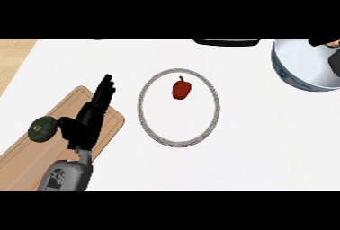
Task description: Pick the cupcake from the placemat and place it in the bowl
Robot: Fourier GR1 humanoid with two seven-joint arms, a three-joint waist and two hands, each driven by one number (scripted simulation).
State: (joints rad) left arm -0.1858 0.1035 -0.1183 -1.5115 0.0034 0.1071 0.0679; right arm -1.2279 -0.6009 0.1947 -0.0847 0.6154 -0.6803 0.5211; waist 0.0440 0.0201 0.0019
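Bowl (292, 74) top right; left robot hand (90, 119) released above board (33, 159), right robot hand (335, 66) unclear

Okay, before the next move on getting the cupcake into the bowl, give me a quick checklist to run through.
1. Bowl in view, far right: ok.
2. Right hand over the bowl, cut off by the picture's edge: ok; what it holds: cannot tell.
3. Cupcake: only a pale bit shows at the edge: cannot tell.
4. Round mat holds just a red pepper: ok.
5. Left hand open over the cutting board, away from the bowl: ok.
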